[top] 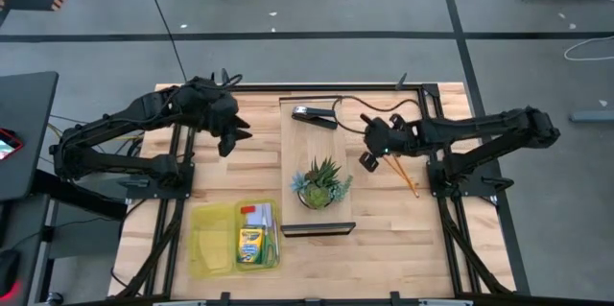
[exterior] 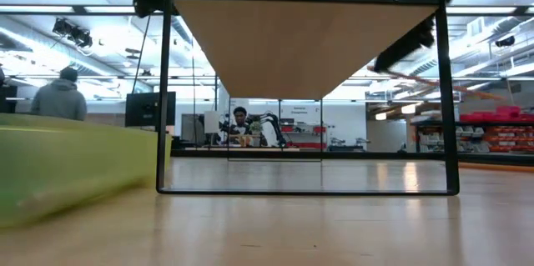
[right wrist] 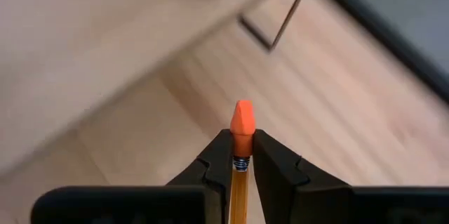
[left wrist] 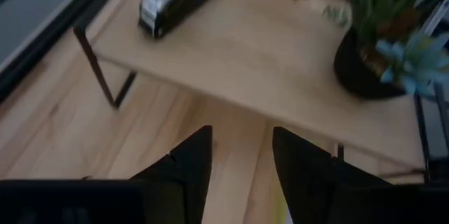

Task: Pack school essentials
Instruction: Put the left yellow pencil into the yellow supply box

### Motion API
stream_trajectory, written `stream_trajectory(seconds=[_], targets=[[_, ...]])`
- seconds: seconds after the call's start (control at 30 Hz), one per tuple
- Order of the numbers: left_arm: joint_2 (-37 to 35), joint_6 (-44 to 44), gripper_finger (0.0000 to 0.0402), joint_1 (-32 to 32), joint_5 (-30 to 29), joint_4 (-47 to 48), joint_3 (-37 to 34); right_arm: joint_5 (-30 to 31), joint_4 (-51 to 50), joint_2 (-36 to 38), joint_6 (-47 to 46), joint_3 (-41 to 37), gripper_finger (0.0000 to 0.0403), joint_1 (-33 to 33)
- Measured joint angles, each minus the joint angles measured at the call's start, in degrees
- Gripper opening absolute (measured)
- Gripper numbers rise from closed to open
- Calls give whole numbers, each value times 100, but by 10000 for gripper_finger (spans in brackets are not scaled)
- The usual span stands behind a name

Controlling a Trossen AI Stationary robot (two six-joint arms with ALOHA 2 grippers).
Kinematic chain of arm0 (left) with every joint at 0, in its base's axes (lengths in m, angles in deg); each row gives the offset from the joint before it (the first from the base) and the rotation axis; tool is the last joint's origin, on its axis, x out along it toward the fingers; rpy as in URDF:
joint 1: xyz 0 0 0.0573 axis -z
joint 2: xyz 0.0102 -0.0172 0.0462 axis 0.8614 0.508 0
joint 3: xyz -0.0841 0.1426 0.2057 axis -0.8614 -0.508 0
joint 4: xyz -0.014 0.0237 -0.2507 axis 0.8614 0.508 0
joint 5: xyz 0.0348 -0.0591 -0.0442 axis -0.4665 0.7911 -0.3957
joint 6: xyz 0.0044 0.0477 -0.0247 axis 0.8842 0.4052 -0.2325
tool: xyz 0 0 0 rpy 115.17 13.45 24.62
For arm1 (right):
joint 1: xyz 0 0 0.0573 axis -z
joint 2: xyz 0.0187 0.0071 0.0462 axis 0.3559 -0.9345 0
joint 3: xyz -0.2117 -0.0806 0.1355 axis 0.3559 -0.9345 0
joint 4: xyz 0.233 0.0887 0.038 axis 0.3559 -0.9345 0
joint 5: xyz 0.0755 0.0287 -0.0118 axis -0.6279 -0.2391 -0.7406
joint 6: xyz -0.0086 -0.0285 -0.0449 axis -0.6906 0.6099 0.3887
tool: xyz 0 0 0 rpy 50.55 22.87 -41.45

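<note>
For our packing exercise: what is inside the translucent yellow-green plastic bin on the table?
The translucent yellow-green plastic bin holds a yellow-and-green crayon box with a white-and-red item beside it. Anything beneath them is covered.

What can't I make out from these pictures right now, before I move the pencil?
- Pencil: the right wrist view shows only its eraser end and part of its shaft; the rest is out of that view.
- Yellow-green case: only the crayon box reads in the high view; other contents are too small.
- Tabletop items: the low view's wooden shelf shows only its underside.
</note>
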Motion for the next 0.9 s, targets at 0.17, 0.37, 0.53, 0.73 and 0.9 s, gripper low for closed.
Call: stream_trajectory(seconds=[0.17, 0.37, 0.53, 0.73, 0.9], targets=[[7, -70, 167, 0, -1, -558, 0, 37, 13, 2, 786, 690, 57, 383], [7, -333, 161, 3, -1, -1140, 0, 29, 289, 2, 1732, 1501, 57, 829], [10, -471, 156, 93, -2, -1387, 0, -191, 585, 2, 2110, 1991, 57, 1099], [211, -658, 157, 342, 1, -1960, -5, -723, 1333, 2, 2106, 2282, 57, 1218], [484, -920, 148, 494, -3, -2592, -2, -980, 1711, 2, 1853, 2406, 58, 1218]])
